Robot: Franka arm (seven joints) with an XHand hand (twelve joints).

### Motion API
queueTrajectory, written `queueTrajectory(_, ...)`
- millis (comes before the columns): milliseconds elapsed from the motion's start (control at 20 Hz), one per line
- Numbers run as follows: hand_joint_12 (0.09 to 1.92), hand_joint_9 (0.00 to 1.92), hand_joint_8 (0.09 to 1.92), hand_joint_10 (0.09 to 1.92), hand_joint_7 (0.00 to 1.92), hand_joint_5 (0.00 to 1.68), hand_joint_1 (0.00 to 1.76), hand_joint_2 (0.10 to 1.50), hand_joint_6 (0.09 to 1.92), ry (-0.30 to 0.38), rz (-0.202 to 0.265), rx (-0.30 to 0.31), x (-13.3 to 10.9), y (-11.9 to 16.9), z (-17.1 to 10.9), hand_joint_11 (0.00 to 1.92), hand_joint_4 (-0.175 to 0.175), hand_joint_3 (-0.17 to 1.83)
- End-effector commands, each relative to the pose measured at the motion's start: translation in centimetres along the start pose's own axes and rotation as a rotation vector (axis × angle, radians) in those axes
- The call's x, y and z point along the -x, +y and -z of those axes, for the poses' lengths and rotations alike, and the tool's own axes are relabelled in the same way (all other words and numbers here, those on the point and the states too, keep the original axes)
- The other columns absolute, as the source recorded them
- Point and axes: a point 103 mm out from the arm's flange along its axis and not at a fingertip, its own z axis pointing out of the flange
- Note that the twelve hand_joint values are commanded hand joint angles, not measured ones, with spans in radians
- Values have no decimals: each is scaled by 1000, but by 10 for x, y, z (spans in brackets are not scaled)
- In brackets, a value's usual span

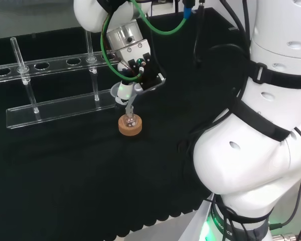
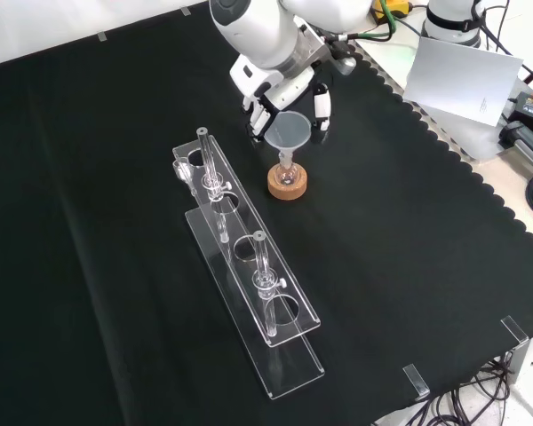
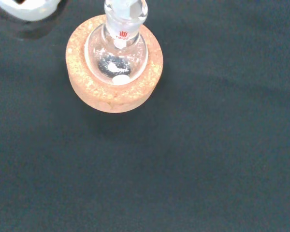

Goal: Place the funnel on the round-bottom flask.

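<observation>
Closest to the wrist camera, a small clear glass round-bottom flask (image 3: 117, 57) sits upright in a tan cork ring stand (image 3: 114, 94) on the black cloth (image 3: 208, 159). From the front, the black and white hand (image 2: 289, 99) has its fingers curled round a clear conical plastic funnel (image 2: 287, 133), whose stem reaches down into the flask's neck. Left of them in that view stands a long clear acrylic test-tube rack (image 2: 249, 284).
</observation>
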Motion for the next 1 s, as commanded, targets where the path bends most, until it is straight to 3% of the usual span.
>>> queueTrajectory(50,1186,981,781,499,642,675,822,723,792,5,4,2,-1,0,0,662,-20,552)
queueTrajectory(1000,1206,882,802,524,559,474,807,715,743,5,-7,-1,0,2,-4,618,-43,547)
